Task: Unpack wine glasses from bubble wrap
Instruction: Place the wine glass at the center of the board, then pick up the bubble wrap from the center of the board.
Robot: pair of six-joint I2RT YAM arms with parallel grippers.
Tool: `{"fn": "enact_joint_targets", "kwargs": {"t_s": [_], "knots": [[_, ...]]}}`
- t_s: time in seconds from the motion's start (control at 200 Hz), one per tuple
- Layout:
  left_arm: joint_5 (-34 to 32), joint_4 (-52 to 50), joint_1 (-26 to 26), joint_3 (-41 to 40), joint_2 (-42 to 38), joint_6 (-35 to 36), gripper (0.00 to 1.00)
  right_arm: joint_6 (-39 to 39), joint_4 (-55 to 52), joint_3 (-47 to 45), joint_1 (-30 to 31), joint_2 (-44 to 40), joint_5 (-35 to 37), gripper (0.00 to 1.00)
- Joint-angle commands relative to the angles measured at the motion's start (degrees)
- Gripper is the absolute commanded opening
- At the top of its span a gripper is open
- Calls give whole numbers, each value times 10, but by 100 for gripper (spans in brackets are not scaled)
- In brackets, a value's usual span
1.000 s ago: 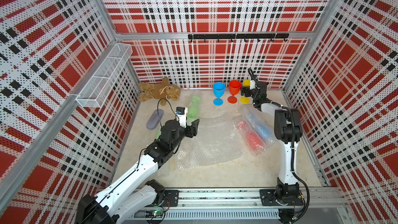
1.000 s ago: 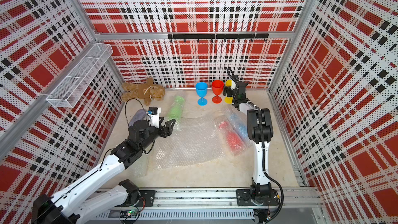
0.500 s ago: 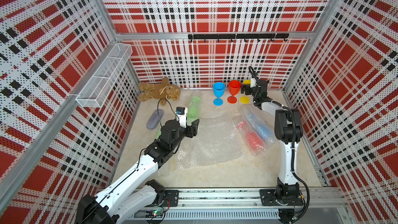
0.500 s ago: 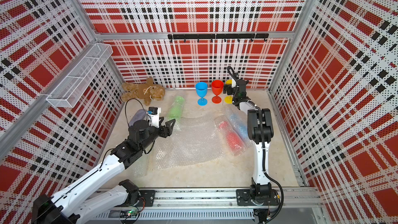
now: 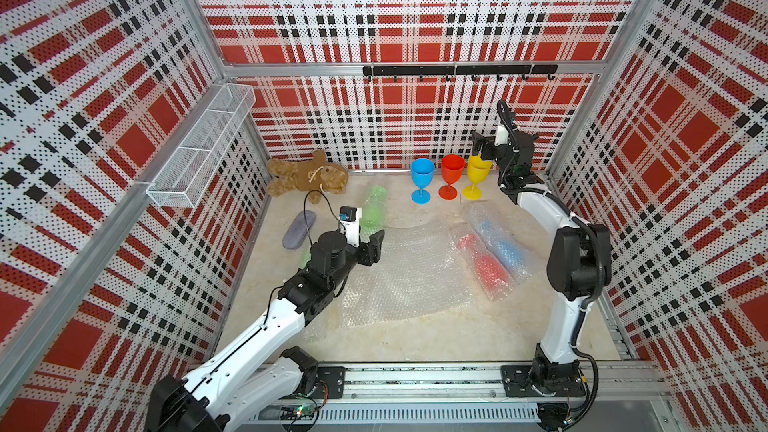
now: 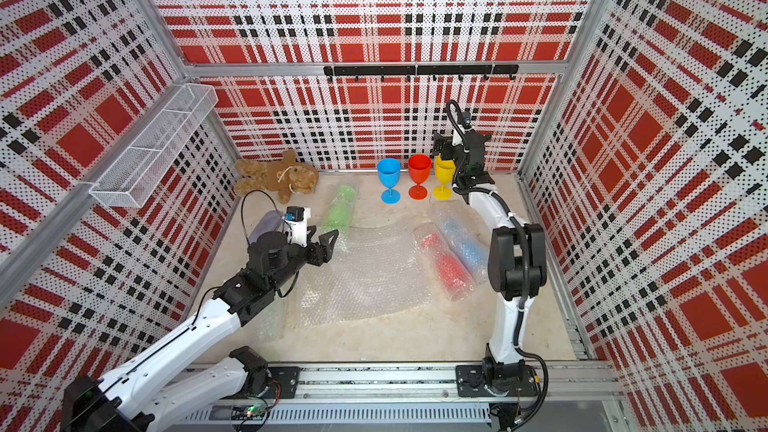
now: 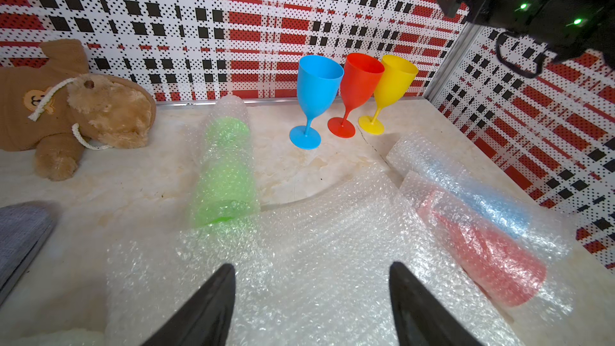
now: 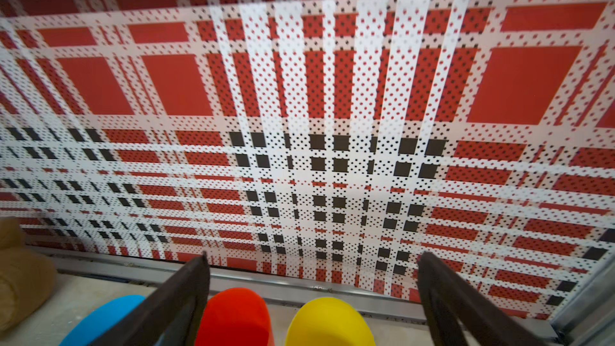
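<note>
Tabletop [image 5: 415,338]: beige, marbled, matte. Along its back edge, toward the right corner, three bare goblets stand upright in a tight row: blue goblet [image 5: 422,178], red goblet [image 5: 451,175], yellow goblet [image 5: 478,176]. Smooth opaque plastic, tapered bowls, thin stems, round flat feet; neighbouring bowls almost touch in the left wrist view. Right gripper [image 5: 482,148] hangs above the yellow goblet's rim, jaws spread wide, nothing between them. In the right wrist view its dark fingers [image 8: 186,294] frame the red and yellow rims from above, clear of both. Green roll [image 5: 374,211]: a green goblet on its side inside a clear, dimpled bubble-wrap tube, back-centre, between bear and blue goblet. Red roll [image 5: 484,265] and blue roll [image 5: 500,243]: same wrapping, crinkled and shiny, lying side by side and touching near the right edge. Flat sheet [image 5: 407,280]: unrolled bubble wrap over the middle of the tabletop, far edge curved, reaching the green roll's near end. Left gripper [image 7: 311,265] hovers well above the sheet's left part, pointed black fingers well apart, gripping nothing; the tips do not touch the wrap. Teddy bear [image 5: 307,176]: brown plush, slumped in the back-left corner. Grey pouch [image 5: 299,229]: oval, woven fabric, flat by the left edge.
</note>
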Motion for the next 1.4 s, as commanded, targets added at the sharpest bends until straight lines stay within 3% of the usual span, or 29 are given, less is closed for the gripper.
{"fn": "enact_joint_targets", "kwargs": {"t_s": [0.0, 0.05, 0.135, 0.225, 0.276, 0.296, 0.346, 0.411, 0.446, 0.501, 0.636, 0.757, 0.907, 1.303, 1.398], "knots": [[1, 0, 4, -2, -13, -6, 73, -2, -136, -16, 63, -77, 82, 100], [-4, 0, 1, -2, -15, -7, 73, 30, -240, 3, 82, -91, 139, 100], [-8, -4, -3, 0, -12, -13, 73, 54, -375, -1, 105, -117, 143, 100], [-13, -9, -11, 4, -6, -13, 73, 85, -355, -108, 128, -190, 187, 100], [-15, -11, -14, 5, -3, -13, 72, 168, -316, -188, 125, -249, 231, 100], [-14, -10, -15, 6, -2, -13, 72, 187, -308, -218, 114, -270, 207, 100], [-13, -10, -15, 7, 0, -13, 72, 218, -296, -269, 61, -315, 59, 100], [-9, -10, -15, 11, 3, -13, 72, 257, -288, -320, 10, -350, -44, 100], [-5, -10, -13, 12, 4, -13, 72, 252, -301, -330, 7, -358, -59, 100], [1, -9, -10, 12, 5, -16, 71, 230, -339, -337, 32, -366, -21, 100], [10, -11, -9, 12, 6, -17, 71, 193, -389, -379, 89, -376, -35, 100], [10, -13, -9, 11, 3, -17, 71, 139, -465, -370, 139, -342, 31, 100], [17, -13, -12, 12, 5, -17, 71, 118, -516, -355, 146, -289, 107, 100], [18, -15, -16, 11, 5, -15, 70, 139, -525, -403, 152, -222, 78, 100], [19, -16, -16, 12, 4, -14, 70, 159, -523, -414, 151, -213, 100, 100]]}}
